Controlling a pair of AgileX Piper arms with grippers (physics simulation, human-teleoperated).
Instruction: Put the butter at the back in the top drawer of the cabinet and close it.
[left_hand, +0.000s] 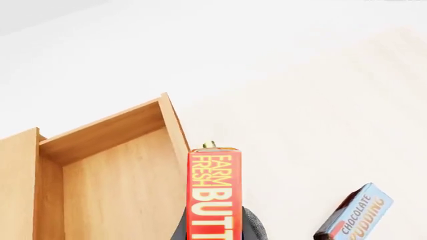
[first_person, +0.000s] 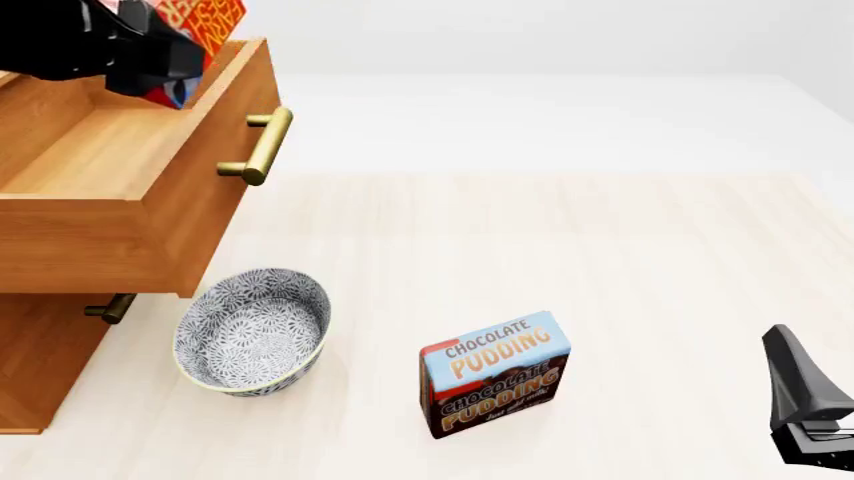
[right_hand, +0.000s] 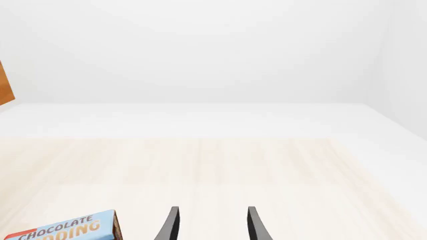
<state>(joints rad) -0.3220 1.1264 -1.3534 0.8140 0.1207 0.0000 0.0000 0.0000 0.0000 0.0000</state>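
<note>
At the upper left of the front view, the left gripper (first_person: 167, 55) holds the butter (first_person: 200, 20) pinched between its jaws, above the front rim of the pulled-out top drawer (first_person: 94, 150) of the cabinet (first_person: 40, 370). The left wrist view shows the red box standing on end between the dark fingers (left_hand: 252, 226), the drawer's wooden floor and side wall off to its left. The carrying step looks nearly over; the box still hangs above the drawer, not in it.

The next move, by my judgement, calls for easing the box in over the rim and down onto the drawer floor, loosing the grip, then pushing the front shut by its brass handle (first_person: 260, 145). The drawer looks bare in the part that shows, so there seems room to set the box down; the front board and side walls are the edges to mind.

Below the drawer's corner at lower left sits a patterned bowl (first_person: 254, 330), and a chocolate pudding box (first_person: 494, 375) stands at lower centre, both well apart from the drawer's closing path. The right gripper (right_hand: 211, 225) waits at lower right over bare table (first_person: 641, 260), jaws spread and holding nothing.
</note>
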